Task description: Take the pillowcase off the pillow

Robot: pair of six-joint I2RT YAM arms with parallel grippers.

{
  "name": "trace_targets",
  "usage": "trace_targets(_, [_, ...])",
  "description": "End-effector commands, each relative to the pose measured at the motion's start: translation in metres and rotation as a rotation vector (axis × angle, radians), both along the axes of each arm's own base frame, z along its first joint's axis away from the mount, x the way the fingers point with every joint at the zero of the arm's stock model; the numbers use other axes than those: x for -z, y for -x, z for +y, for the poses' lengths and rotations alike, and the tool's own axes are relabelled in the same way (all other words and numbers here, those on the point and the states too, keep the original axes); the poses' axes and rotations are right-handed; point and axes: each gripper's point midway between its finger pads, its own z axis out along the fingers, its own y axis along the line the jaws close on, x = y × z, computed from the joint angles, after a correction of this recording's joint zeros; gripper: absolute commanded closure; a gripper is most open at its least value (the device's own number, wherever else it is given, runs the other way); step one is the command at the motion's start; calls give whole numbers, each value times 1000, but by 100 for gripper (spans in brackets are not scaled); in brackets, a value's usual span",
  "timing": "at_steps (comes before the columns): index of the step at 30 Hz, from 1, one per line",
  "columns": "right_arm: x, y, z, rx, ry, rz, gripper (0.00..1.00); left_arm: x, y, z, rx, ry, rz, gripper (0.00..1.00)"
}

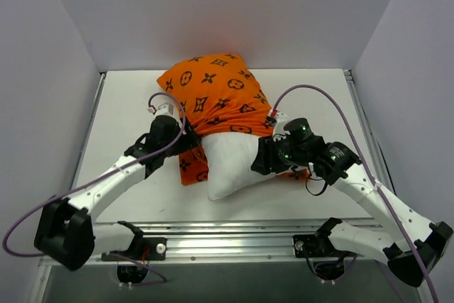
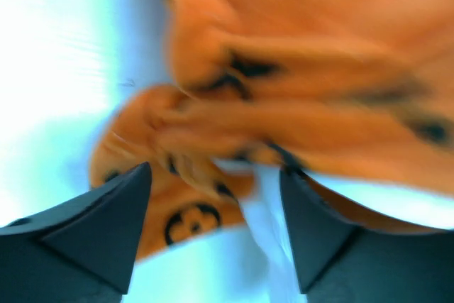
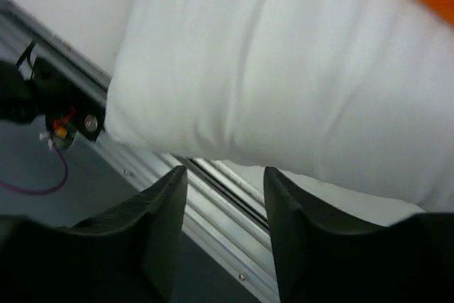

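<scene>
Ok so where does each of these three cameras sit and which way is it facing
Top external: above and behind the arms, looking down at the table; both arms visible.
Left wrist: on the left arm, close on the bunched pillowcase; left tool open.
Right wrist: on the right arm, facing the pillow and near rail; right tool open.
Shared: top and right wrist both show the pillow.

Bright orange pillowcase [image 1: 213,94], printed all over with black flowers, four-point stars and circles. Plain white pillow [image 1: 230,164], no pattern. White worktop [image 1: 128,104] edged with a silver metal rail [image 1: 234,235]. Robot arms [image 1: 113,175] white with black joints; left pincer [image 2: 214,172] and right pincer [image 3: 225,172] black. Purple cables [image 1: 306,86].
</scene>
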Motion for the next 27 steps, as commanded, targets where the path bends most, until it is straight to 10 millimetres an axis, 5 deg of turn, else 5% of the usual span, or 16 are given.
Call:
trace_targets(1, [-22, -41, -36, 255, 35, -120, 54, -57, 30, -17, 228, -42, -103, 17])
trace_targets(3, [-17, -55, -59, 374, 74, -114, 43, -88, 37, -17, 315, -87, -180, 4])
trace_targets(7, [-19, -69, -77, 484, 74, -143, 23, -140, 30, -40, 497, -159, -327, 6])
trace_targets(10, [-13, -76, -85, 541, 76, -123, 13, -164, 20, -87, 703, -236, -412, 6])
trace_targets(11, [-8, -77, -85, 546, 81, -104, 9, -146, 12, -106, 769, -271, -376, 6])
trace_targets(12, [-6, -78, -86, 571, 73, -84, 9, -170, 14, -130, 865, -298, -451, 6])
trace_targets(13, [-1, -77, -86, 582, 71, -66, 8, -172, 13, -143, 912, -308, -464, 6])
trace_targets(14, [1, -78, -85, 596, 58, -59, 6, -149, 6, -158, 991, -354, -431, 5])
trace_targets(17, [11, -77, -83, 625, 26, -28, 5, -145, 0, -196, 1132, -377, -438, 0])
trace_targets(18, [12, -77, -84, 637, 24, -28, 5, -161, -3, -206, 1141, -388, -476, 0])
trace_targets(19, [13, -78, -85, 643, 20, -29, 5, -140, -10, -215, 1166, -414, -434, 6])
trace_targets(24, [14, -77, -78, 617, -12, -25, 5, -115, -29, -218, 1175, -526, -387, 13])
trace_targets(27, [15, -78, -69, 611, -53, -11, 6, -98, -41, -216, 1147, -570, -344, 39])
